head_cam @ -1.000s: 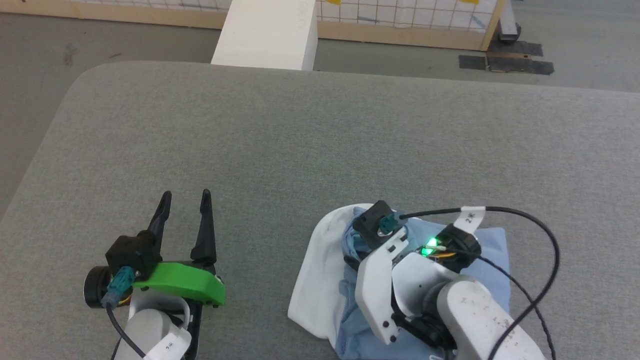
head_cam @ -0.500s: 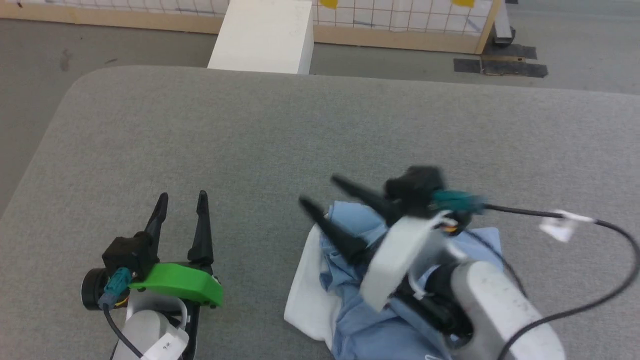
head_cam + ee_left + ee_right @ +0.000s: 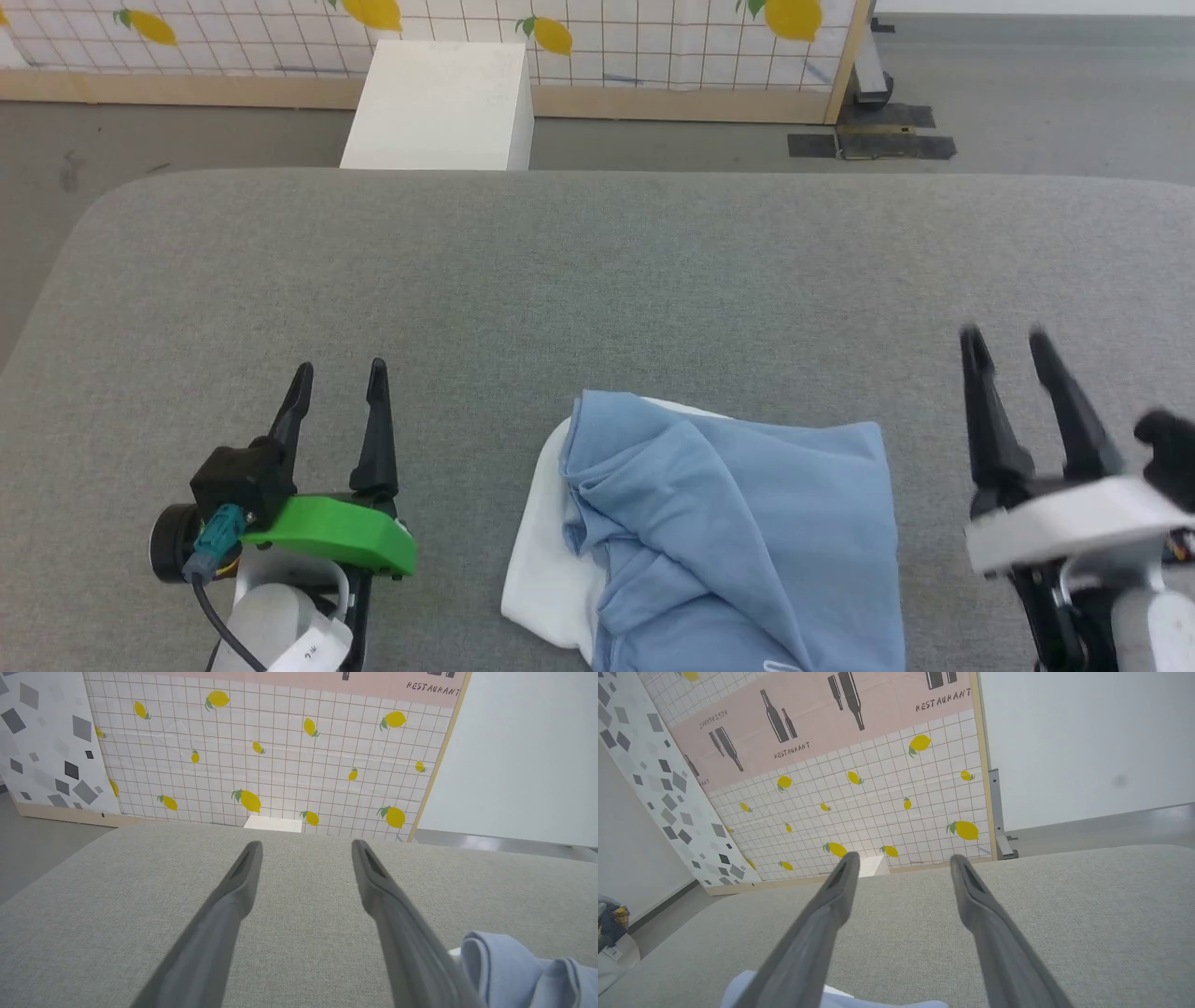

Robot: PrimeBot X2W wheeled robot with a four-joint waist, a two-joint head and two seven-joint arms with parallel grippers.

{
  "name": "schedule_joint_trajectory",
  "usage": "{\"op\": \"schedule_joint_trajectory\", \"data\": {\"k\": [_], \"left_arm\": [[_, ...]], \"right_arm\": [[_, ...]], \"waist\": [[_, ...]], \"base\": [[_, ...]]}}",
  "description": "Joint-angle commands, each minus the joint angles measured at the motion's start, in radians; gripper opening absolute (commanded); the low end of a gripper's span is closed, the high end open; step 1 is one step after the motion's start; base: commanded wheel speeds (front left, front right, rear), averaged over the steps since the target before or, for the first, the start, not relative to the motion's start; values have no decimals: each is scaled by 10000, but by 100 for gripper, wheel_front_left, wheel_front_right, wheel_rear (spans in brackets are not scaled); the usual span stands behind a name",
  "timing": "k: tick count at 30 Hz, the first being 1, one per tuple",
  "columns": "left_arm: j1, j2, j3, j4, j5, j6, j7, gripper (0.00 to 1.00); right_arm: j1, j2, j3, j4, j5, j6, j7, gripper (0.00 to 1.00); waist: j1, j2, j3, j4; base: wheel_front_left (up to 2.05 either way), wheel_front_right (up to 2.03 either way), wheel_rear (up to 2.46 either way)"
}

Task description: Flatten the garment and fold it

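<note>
Panel [image 3: 878, 714] reads RESTAURANT; white mark [image 3: 780, 666] on garment [image 3: 747, 523] seems illegible.

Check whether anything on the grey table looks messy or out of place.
The blue garment looks untidy: it lies crumpled with deep creases, and white fabric sticks out along its left edge. Nothing else on the table stands out.

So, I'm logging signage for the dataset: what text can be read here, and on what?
"RESTAURANT": on the pink wall panel, printed several times beside bottle drawings.
White tag at the head view's bottom edge: too small to read.
White mark on the garment: illegible.
</note>
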Motion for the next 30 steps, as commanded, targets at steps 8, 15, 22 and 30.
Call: {"op": "schedule_joint_trajectory", "data": {"k": [8, 15, 22, 30], "left_arm": [[200, -43, -7, 37, 45, -65, -36, 100], [214, -45, -73, 106, 72, -92, -36, 100], [264, -47, -101, 178, 75, -111, -36, 100], [250, -48, -32, 169, 73, -105, -36, 100]], "right_arm": [[842, 22, -319, 1648, 534, -13, 1799, 100], [727, 22, 177, 3466, 2557, -13, 3306, 100], [53, 22, 804, 4851, 3246, -13, 3734, 100], [-475, 22, 1058, 5062, 2517, -13, 3908, 0]], "waist": [[0, -1, -110, -63], [0, -1, -133, 91], [0, -1, -120, 250], [0, -1, -44, 288]], "base": [[0, 0, 0], [0, 0, 0], [0, 0, 0], [0, 0, 0]]}}
